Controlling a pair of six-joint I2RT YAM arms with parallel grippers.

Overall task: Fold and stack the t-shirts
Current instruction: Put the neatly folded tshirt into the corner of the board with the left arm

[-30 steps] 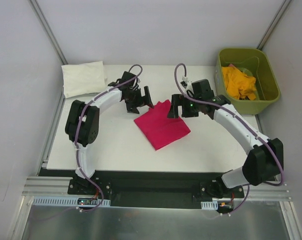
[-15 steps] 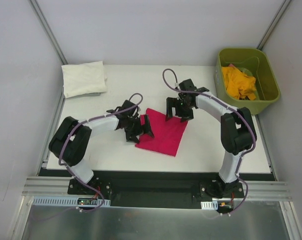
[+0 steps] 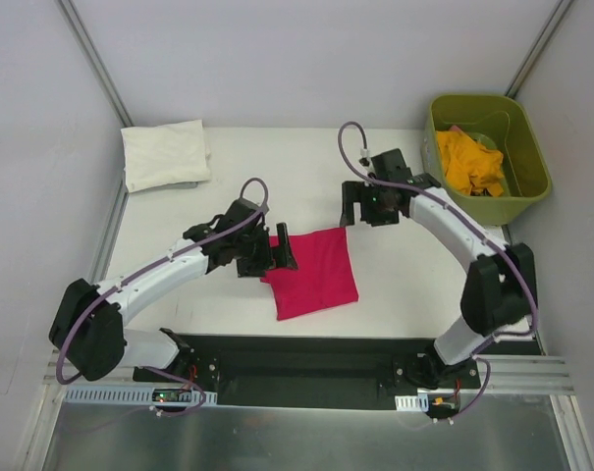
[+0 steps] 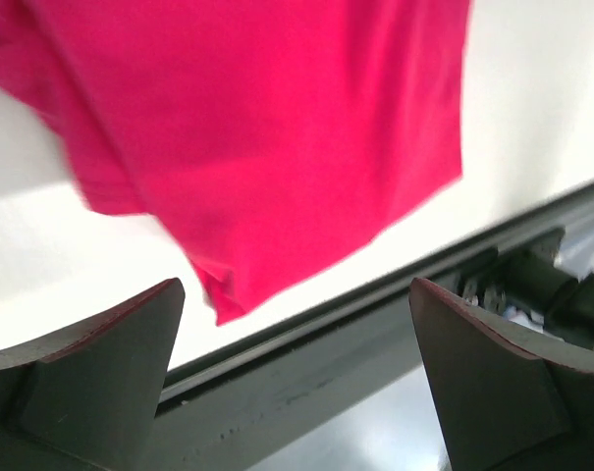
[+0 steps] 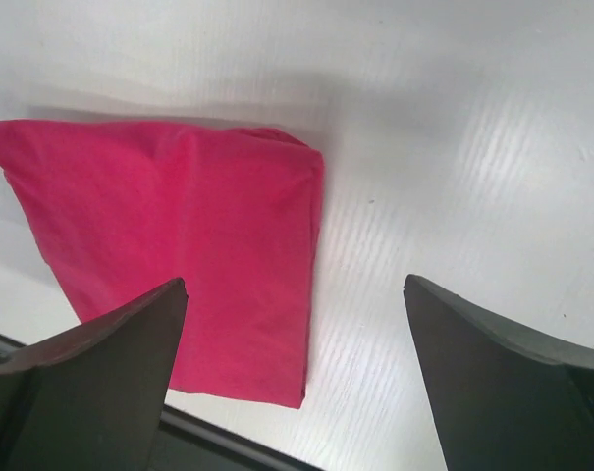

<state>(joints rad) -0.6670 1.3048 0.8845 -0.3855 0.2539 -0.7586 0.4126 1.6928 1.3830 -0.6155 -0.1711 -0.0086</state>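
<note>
Left pincer [image 3: 275,253]: stands wide apart, clamps nothing, hangs over the left edge of the magenta-pink t-shirt [image 3: 316,270]. Right pincer [image 3: 365,218]: likewise spread and empty, sits just beyond the shirt's far right corner, clear of the cloth.

Magenta-pink t-shirt: lies folded into a rough, slightly skewed rectangle on the white table [image 3: 414,285], near its front edge. Soft matte knit with faint creases and rounded fold edges.

White t-shirt [image 3: 164,154]: rests folded and pillow-like at the table's far left corner, well apart. Orange-yellow t-shirt [image 3: 468,162]: sits crumpled inside the olive-green bin [image 3: 534,157] — a hard, smooth plastic tub at far right.

Top view only: shows the white shirt and the bin. Left wrist view only: shows a loose near corner of the magenta cloth close to the table's front edge, with the dark metal rail [image 4: 375,334] beyond. Right wrist view only: shows layered cloth along one folded side and a fine ribbed sheen on the table surface — not discernible from above.
</note>
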